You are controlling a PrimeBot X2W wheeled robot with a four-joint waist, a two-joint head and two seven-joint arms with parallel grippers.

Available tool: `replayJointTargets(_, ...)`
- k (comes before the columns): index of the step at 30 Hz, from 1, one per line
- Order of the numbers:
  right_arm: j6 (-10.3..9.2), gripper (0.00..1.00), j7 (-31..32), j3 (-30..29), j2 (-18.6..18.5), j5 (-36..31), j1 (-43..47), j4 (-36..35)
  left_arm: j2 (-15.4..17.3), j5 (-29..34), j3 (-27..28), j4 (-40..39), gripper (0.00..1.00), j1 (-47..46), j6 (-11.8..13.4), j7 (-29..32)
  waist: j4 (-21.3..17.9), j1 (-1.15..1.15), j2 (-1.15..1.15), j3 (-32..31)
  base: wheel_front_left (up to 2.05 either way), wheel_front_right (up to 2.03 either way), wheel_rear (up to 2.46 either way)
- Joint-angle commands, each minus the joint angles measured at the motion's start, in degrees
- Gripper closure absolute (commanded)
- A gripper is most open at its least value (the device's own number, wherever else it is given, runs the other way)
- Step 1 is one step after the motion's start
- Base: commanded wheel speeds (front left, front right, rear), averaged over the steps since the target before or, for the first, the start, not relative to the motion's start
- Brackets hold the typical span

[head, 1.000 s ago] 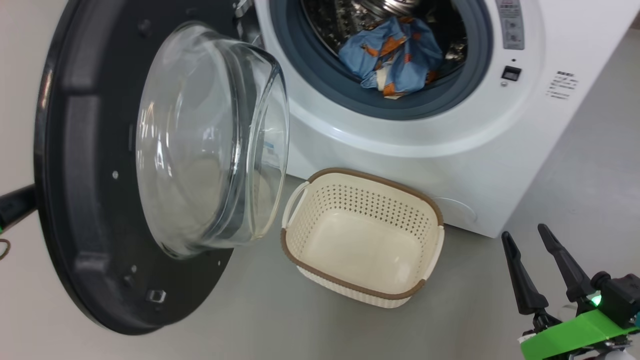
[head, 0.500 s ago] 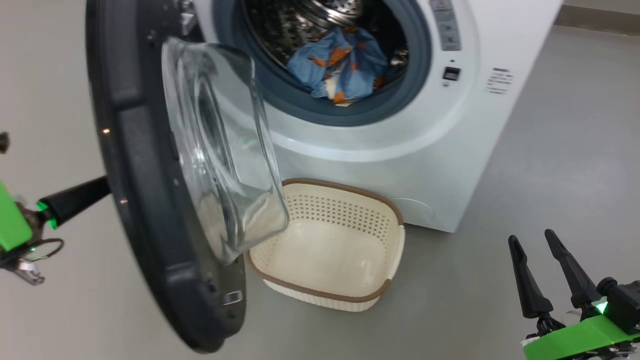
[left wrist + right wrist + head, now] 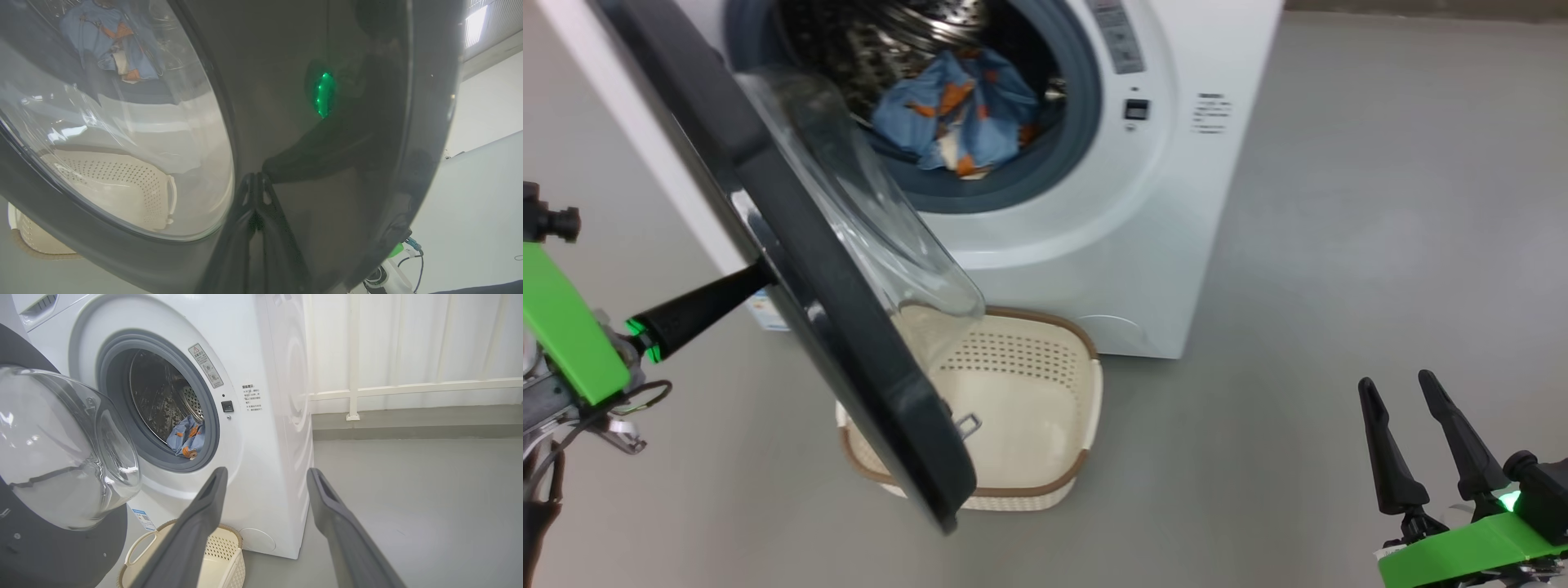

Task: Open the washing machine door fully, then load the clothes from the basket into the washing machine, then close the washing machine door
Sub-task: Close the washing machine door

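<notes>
Swung since the earlier frame: the washing machine door (image 3: 841, 327), its inner face then broad to the head camera, now stands edge-on and partway toward the opening; the camera has also turned, so the machine's drift across the head view is no move of its own. Left pincer (image 3: 254, 181): fingers together, holding nothing, tips pressed on the door's glossy black outer face. Right pincer (image 3: 1395, 378): fingers apart, empty, high above the floor (image 3: 1298, 327), well apart from the machine. Door: round, dark moulded rim, bulging clear glass bowl (image 3: 866, 204). Clothes (image 3: 956, 114): soft crumpled light blue fabric with orange-brown print, lying in the perforated steel drum (image 3: 849, 41) behind the grey-blue rubber ring (image 3: 1070, 139). Washing machine (image 3: 1176, 163): smooth white box, door not yet latched. Basket (image 3: 1013, 353): cream perforated plastic, brown rim, empty, on the floor just before the machine, partly under the door. Progress, judged: opening and loading appear done; closing is under way, with the rest of the swing and the latch left.
</notes>
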Motion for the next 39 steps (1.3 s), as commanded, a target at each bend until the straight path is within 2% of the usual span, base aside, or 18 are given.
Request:
replayJointTargets(1, 0.32, 0.00, -0.5, 0.9, -0.6, -0.9, -0.4, -1.7, 1.6, 0.4, 1.9, -1.7, 1.00, -2.8, -0.5, -0.6, -3.1, 0.00, 0.00, 0.6, 0.00, 0.00, 0.00)
replayJointTargets(10, 0.32, 0.00, -0.5, 0.5, 0.5, -0.9, -1.4, -2.1, 1.8, 2.8, 0.5, -0.6, 1.00, -4.8, -0.5, -4.8, -10.2, 0.00, 0.00, 1.9, 0.00, 0.00, 0.00)
replayJointTargets(20, 0.32, 0.00, -0.5, 0.3, 1.3, -0.9, -1.9, -2.3, 2.2, 4.0, -1.0, 2.0, 1.00, -7.6, -0.5, -9.7, -14.4, 0.00, 0.00, 3.0, 0.00, 0.00, 0.00)
replayJointTargets(27, 0.32, 0.00, -0.5, -0.2, 1.5, -0.9, -1.4, -2.4, 2.9, 3.0, -2.6, 2.3, 1.00, -7.3, -0.5, -11.0, -14.6, 0.00, 0.00, 2.8, 0.00, 0.00, 0.00)
replayJointTargets(39, 0.32, 0.00, -0.5, 0.5, 1.3, -0.9, -0.5, -1.8, 5.0, 0.7, -3.3, 1.0, 1.00, 0.8, -0.5, -13.1, -11.0, 0.00, 0.00, 0.2, 0.00, 0.00, 0.00)
